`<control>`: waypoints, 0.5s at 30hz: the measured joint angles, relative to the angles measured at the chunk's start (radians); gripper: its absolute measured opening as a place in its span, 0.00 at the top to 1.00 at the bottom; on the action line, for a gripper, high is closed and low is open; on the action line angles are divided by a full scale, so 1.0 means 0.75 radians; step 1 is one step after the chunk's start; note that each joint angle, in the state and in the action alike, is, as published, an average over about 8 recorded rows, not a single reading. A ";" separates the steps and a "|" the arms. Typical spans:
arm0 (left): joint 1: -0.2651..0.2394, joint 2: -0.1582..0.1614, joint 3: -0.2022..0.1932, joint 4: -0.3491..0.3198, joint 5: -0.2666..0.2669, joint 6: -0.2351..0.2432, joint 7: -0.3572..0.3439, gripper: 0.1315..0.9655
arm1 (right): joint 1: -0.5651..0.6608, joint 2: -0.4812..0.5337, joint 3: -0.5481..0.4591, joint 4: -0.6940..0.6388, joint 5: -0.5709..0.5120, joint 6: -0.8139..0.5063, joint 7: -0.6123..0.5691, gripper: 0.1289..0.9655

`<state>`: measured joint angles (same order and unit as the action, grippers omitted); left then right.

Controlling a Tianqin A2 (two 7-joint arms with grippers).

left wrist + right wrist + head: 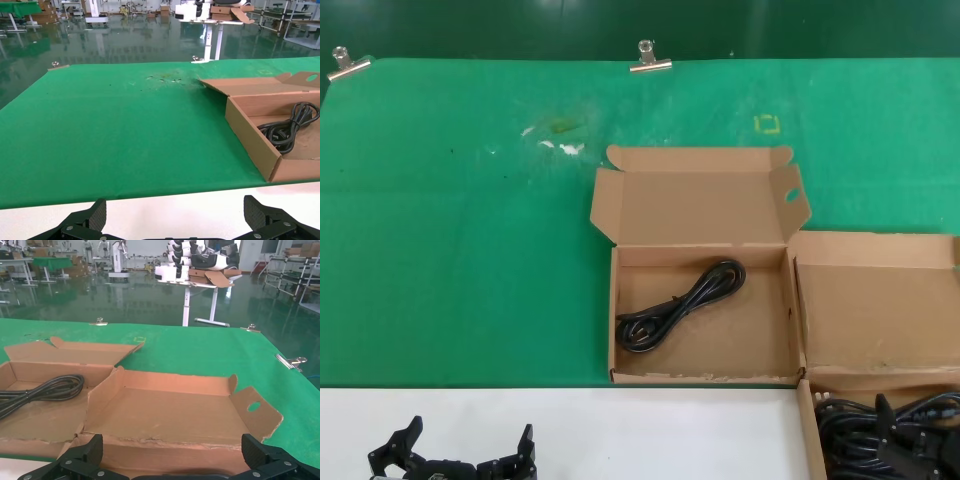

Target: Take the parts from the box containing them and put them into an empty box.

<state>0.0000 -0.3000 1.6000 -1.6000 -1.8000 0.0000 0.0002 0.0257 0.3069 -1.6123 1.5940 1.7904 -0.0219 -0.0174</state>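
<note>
right gripper (pixel 905 440), fingers spread apart, hangs directly over the heap of black cables (pixel 860 425) in the source box (pixel 807 420), nearer than the left gripper (pixel 455 455), also spread. one cable (pixel 682 303) lies diagonally in the middle box (pixel 620 330).

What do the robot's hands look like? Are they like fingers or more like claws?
More like claws. The left gripper and the right gripper are matt black, each with two thick, angular fingers that taper to blunt tips. Small silver screw heads dot their bases. No cables, sleeves or markings show on them.
</note>
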 joint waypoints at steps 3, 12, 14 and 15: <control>0.000 0.000 0.000 0.000 0.000 0.000 0.000 0.00 | -0.004 -0.001 0.002 0.001 0.002 0.004 0.003 0.00; 0.000 0.000 0.000 0.000 0.000 0.000 0.000 0.00 | -0.005 -0.001 0.002 0.001 0.002 0.004 0.003 0.00; 0.000 0.000 0.000 0.000 0.000 0.000 0.000 0.00 | -0.005 -0.001 0.002 0.001 0.002 0.004 0.003 0.00; 0.000 0.000 0.000 0.000 0.000 0.000 0.000 0.00 | -0.005 -0.001 0.002 0.001 0.002 0.004 0.003 0.00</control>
<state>0.0000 -0.3000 1.6000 -1.6000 -1.8000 0.0000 0.0000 0.0221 0.3059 -1.6105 1.5948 1.7918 -0.0187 -0.0149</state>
